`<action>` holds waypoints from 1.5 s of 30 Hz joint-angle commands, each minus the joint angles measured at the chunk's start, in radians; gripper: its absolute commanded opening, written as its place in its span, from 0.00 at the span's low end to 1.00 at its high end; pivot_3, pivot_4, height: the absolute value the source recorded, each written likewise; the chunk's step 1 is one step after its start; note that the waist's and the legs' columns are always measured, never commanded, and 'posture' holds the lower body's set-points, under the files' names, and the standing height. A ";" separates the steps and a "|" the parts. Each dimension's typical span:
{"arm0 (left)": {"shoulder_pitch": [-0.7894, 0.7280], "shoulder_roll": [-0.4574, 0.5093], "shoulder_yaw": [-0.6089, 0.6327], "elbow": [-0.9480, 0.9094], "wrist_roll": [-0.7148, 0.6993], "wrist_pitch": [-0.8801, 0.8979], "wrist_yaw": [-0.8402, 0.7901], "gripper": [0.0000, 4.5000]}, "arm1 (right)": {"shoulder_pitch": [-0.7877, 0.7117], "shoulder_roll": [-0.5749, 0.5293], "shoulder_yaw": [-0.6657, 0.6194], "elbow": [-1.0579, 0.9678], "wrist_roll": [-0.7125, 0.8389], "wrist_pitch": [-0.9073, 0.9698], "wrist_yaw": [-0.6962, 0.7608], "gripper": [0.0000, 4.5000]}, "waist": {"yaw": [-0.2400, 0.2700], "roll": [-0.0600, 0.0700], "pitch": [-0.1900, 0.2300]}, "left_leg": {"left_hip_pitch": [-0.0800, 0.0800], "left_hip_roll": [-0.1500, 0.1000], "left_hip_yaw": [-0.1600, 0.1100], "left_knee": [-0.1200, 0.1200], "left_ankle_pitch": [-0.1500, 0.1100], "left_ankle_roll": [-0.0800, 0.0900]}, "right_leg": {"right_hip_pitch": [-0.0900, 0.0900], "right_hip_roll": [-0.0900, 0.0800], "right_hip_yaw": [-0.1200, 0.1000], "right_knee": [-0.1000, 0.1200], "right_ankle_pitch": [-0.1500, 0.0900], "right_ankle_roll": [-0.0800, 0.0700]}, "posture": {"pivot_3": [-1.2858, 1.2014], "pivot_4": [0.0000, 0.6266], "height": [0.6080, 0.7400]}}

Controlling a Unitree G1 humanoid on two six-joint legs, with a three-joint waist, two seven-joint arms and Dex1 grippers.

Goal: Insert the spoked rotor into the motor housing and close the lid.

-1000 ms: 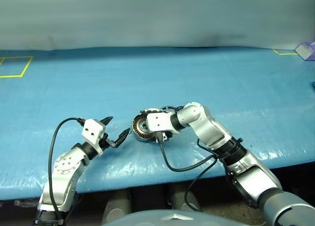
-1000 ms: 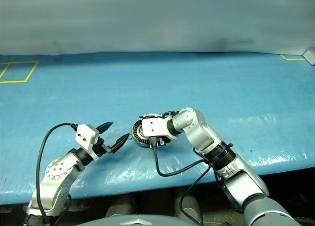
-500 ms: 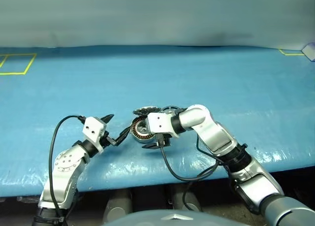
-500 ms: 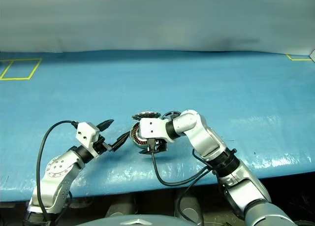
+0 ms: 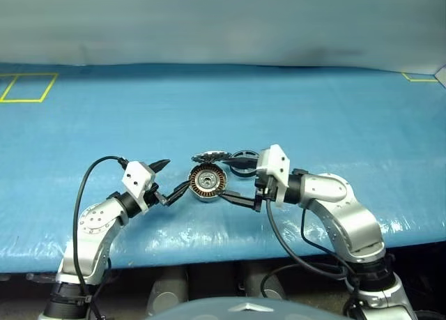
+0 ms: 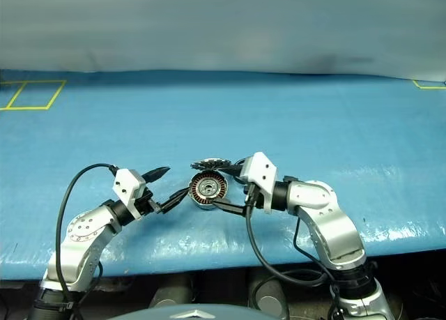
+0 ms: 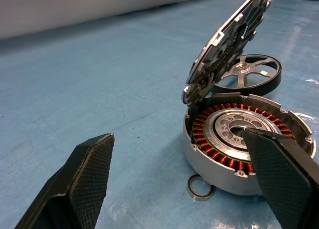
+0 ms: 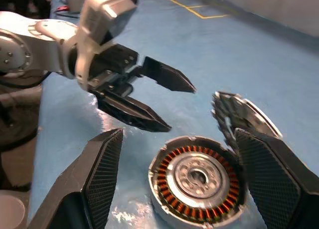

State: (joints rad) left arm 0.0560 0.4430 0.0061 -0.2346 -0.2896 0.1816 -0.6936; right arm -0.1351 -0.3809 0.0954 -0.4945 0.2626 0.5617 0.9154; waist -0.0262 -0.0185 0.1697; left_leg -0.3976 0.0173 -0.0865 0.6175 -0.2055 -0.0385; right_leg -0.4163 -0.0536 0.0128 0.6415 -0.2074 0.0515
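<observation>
The motor housing (image 5: 207, 181) sits on the blue table with its copper windings and pale hub uncovered. The lid (image 7: 227, 44) stands tilted, leaning on the housing's far rim, toothed face down toward the windings. The spoked rotor (image 5: 244, 159) lies flat on the table just behind the housing. My left gripper (image 5: 175, 176) is open at the housing's left side, its lower fingertip close to the wall. My right gripper (image 5: 234, 183) is open at the housing's right side, roughly level, holding nothing. The right wrist view looks down on the housing (image 8: 197, 179) and on the left gripper (image 8: 144, 97) beyond it.
A small dark ring (image 7: 199, 187) lies on the table against the housing's left side. Yellow tape squares (image 5: 28, 87) mark the far left corner. The table's front edge (image 5: 209, 261) runs close below both arms. Blue surface stretches behind the parts.
My right gripper has swung back to the right off the housing, turned level and opened wider. The housing's windings and the leaning lid now show fully. The left gripper has hardly moved.
</observation>
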 commanded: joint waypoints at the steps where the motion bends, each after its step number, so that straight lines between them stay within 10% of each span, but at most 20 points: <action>1: -0.026 0.005 -0.001 0.036 0.053 -0.107 0.005 1.00 | 0.057 -0.010 -0.029 0.024 0.005 -0.060 -0.055 0.85 | 0.000 0.000 0.000 | 0.000 0.000 0.000 0.000 0.000 0.000 | 0.000 0.000 0.000 0.000 0.000 0.000 | 0.52 0.24 1.00; 40: -0.237 0.075 -0.202 0.419 0.229 -0.200 -0.189 1.00 | 0.073 -0.060 0.060 0.110 -0.005 -0.171 -0.163 0.85 | 0.005 0.000 0.000 | 0.000 -0.001 0.000 0.003 0.000 0.001 | 0.002 0.000 0.000 0.000 0.001 0.001 | 0.52 0.24 1.00; 45: -0.235 0.075 -0.209 0.417 0.219 -0.146 -0.220 0.87 | 0.066 -0.059 0.062 0.114 -0.006 -0.173 -0.169 0.86 | 0.005 0.000 0.000 | 0.000 -0.001 0.000 0.003 -0.001 0.001 | 0.002 0.000 0.000 0.000 0.001 0.001 | 0.52 0.24 1.00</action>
State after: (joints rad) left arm -0.1890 0.5184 -0.1708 0.1705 -0.0813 0.0129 -0.8900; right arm -0.0570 -0.4377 0.1609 -0.3622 0.2541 0.4141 0.7519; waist -0.0210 -0.0183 0.1698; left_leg -0.3977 0.0166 -0.0864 0.6206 -0.2061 -0.0374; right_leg -0.4141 -0.0541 0.0129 0.6419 -0.2066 0.0529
